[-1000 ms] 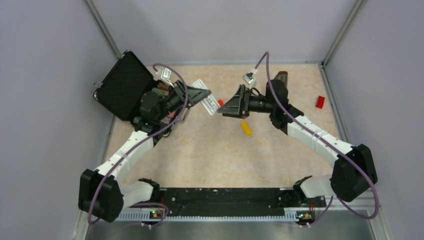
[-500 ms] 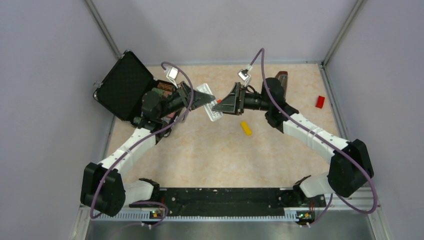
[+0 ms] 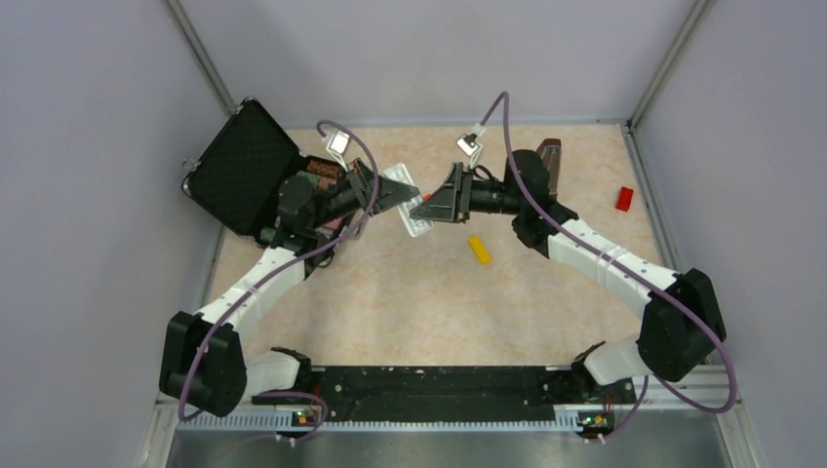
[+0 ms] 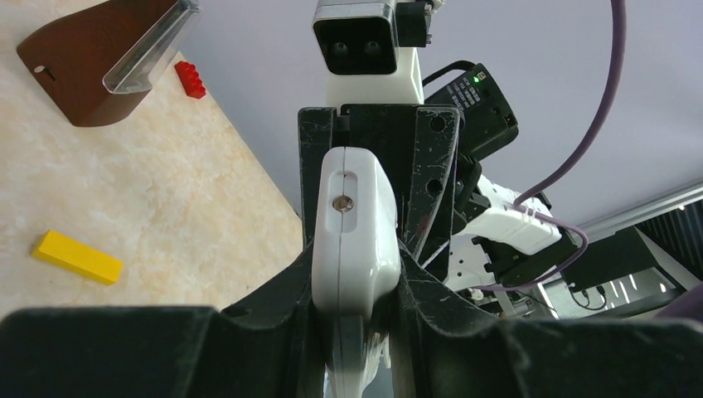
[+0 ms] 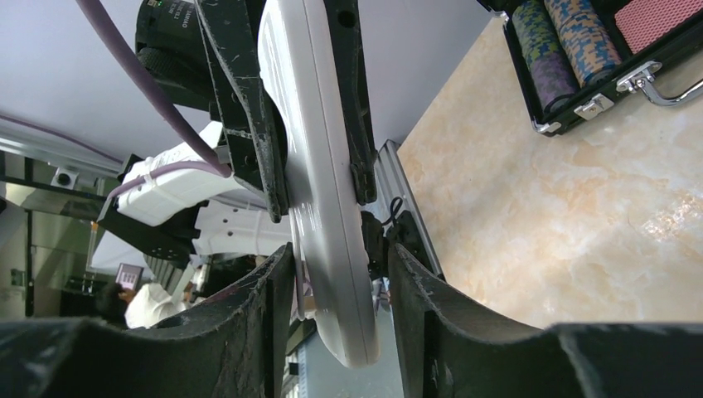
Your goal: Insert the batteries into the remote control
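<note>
The remote control (image 3: 411,207) is a flat white bar held edge-on above the table between the two arms. My left gripper (image 3: 392,195) is shut on its left part; in the left wrist view the remote (image 4: 356,240) is pinched between the black fingers (image 4: 278,290). My right gripper (image 3: 427,208) is open, and its fingers (image 5: 249,307) straddle the remote's other end (image 5: 319,207) with a gap on each side. The batteries are not in view.
A yellow block (image 3: 480,250) lies on the table below the grippers. A red block (image 3: 624,199) lies at the right, and a brown holder (image 3: 549,159) stands at the back. An open black case (image 3: 242,166) with chips sits at the left.
My right gripper has moved left until its open fingers straddle the remote's end. My left gripper has shifted slightly right with the remote.
</note>
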Tool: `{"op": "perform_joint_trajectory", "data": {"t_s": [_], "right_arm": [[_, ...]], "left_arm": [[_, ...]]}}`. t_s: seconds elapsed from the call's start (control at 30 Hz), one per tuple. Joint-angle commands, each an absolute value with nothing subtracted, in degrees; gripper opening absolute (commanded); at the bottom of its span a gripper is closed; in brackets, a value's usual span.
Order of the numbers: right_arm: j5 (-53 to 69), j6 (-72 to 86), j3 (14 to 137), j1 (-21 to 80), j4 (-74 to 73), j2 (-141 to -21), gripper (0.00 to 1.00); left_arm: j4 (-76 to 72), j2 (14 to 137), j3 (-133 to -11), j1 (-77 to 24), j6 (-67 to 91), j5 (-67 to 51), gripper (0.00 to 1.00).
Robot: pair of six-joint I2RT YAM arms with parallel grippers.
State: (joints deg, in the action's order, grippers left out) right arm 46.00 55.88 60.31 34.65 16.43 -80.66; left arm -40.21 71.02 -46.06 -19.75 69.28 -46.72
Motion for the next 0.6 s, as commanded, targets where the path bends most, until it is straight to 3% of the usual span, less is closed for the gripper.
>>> {"op": "perform_joint_trajectory", "data": {"t_s": [0.0,0.23,0.33,0.57], "right_arm": [[42.0,52.89,62.64,35.72,13.66,-82.36,0.42],[41.1,53.4,61.88,35.77,14.93,-83.16,0.25],[41.73,53.76,61.46,35.78,15.92,-83.68,0.19],[42.02,54.57,60.22,35.79,16.62,-84.12,0.15]], "left_arm": [[-46.46,70.13,-48.26,-20.14,71.62,-47.57,0.0],[-45.65,70.29,-47.99,-20.15,71.45,-47.48,0.0],[-43.77,70.08,-47.46,-20.15,70.37,-46.86,0.16],[-41.81,68.85,-45.98,-20.21,68.51,-45.43,0.42]]}}
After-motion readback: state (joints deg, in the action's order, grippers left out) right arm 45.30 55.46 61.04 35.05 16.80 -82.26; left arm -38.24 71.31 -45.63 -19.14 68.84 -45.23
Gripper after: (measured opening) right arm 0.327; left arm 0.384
